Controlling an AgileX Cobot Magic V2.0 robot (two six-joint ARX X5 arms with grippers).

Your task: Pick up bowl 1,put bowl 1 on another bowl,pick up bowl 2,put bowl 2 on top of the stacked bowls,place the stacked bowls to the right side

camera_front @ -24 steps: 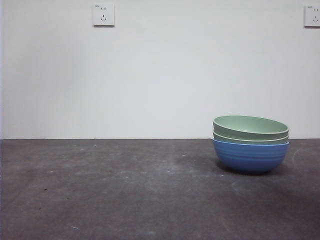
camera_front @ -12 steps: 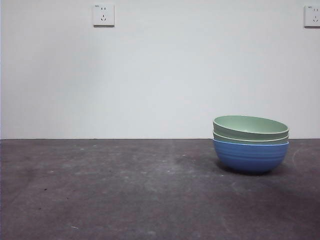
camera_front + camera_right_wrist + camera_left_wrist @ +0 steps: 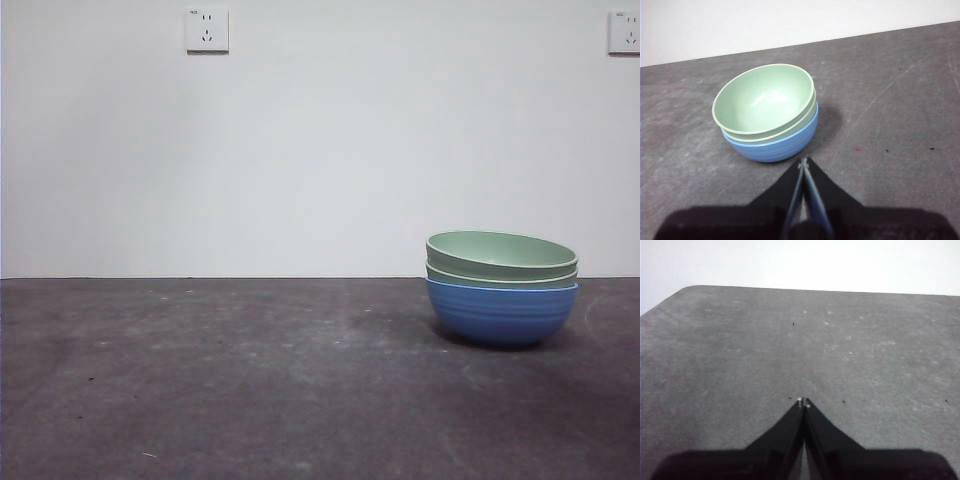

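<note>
Nothing has moved since the earlier frames: in the front view the stacked bowls (image 3: 501,288) sit on the right part of the grey bench (image 3: 250,390), two pale green bowls nested in the blue bowl (image 3: 500,314), with no arm in sight. In the left wrist view the left gripper (image 3: 803,401) has its fingers closed together above bare bench. In the right wrist view the right gripper (image 3: 803,161) also has its fingers closed, empty, with its tip in the air well short of the stack.
</note>
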